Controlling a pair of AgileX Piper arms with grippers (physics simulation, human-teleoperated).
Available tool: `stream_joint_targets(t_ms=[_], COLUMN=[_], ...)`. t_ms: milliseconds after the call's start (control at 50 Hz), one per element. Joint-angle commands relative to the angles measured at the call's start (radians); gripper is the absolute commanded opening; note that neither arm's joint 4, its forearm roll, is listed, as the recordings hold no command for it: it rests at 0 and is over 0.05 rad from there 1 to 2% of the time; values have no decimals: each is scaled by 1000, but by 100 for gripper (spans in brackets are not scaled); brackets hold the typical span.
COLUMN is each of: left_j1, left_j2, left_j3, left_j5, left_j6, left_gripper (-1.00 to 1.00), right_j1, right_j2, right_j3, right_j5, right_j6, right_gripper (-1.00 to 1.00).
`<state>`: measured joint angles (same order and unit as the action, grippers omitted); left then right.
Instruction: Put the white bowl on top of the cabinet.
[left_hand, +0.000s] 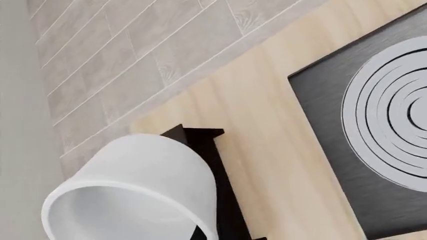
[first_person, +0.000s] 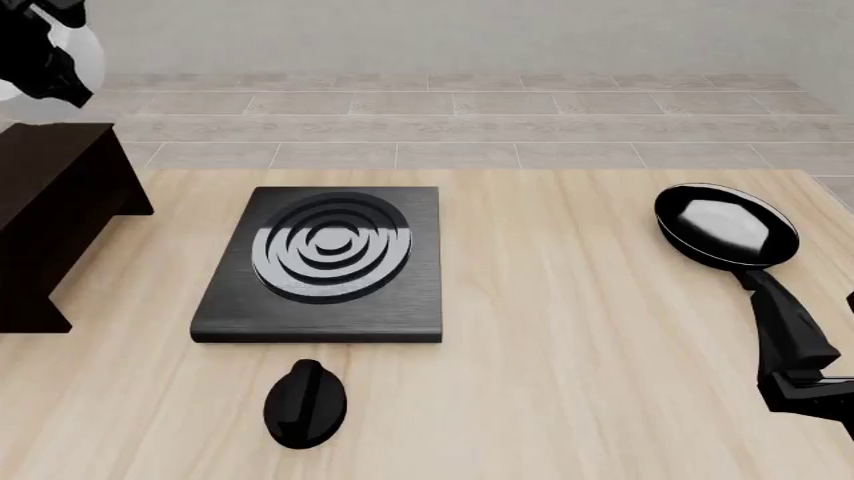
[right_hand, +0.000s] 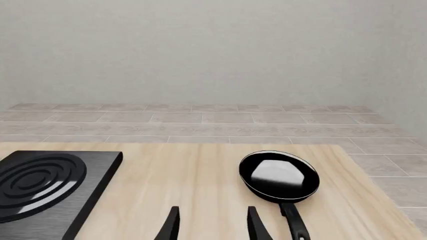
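The white bowl (left_hand: 137, 182) is held in my left gripper (left_hand: 181, 146), which is shut on its wall; one black finger (left_hand: 212, 165) shows along the outside. In the front view the left gripper (first_person: 40, 48) hangs high in the far left corner, with slivers of the white bowl (first_person: 86, 55) showing behind it. The dark brown cabinet (first_person: 54, 185) stands below and nearer, at the table's left edge, its flat top bare. My right gripper (right_hand: 212, 224) is open over the table, a little short of the frying pan, with nothing between its fingers.
A black stove plate (first_person: 400, 290) with grey concentric rings lies left of the table's middle, and a black knob (first_person: 306, 402) lies in front of it. A black frying pan (first_person: 725, 225) sits at the right, handle pointing toward the near edge. Tiled floor lies beyond the table's far edge.
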<state>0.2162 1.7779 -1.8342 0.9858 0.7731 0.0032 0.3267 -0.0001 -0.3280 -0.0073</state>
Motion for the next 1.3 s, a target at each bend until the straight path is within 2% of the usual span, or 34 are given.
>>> stream_joint_targets(t_ms=[20, 180, 200, 380, 540, 640, 760, 840, 1020, 1100, 1300], left_j1=[72, 109, 123, 141, 142, 122, 151, 161, 153, 175, 168], left_j2=[11, 59, 78, 128, 144, 159, 177, 172, 182, 182, 194], left_j3=[-59, -120, -151, -177, -144, -123, -79, -42, -22, 36, 76], left_j5=[30, 53, 59, 59, 25, 6, -29, -57, -77, -115, -146], left_j6=[3, -10, -19, -34, -47, -80, -103, -95, -126, -108, -140], left_gripper=[-100, -100, -100, -100, -100, -100, -100, -100, -100, -100, -100], right_j1=[0, 0, 0, 0, 0, 0, 0, 0, 0, 0, 0], right_j2=[1, 0, 0, 1, 0, 1, 0, 0, 1, 0, 0], right_j3=[0, 0, 0, 0, 0, 0, 0, 0, 0, 0, 0], right_j5=[0, 0, 0, -1, 0, -1, 0, 0, -1, 0, 0], right_j6=[0, 0, 0, 0, 0, 0, 0, 0, 0, 0, 0], right_gripper=[100, 100, 100, 100, 100, 100, 100, 100, 100, 100, 100])
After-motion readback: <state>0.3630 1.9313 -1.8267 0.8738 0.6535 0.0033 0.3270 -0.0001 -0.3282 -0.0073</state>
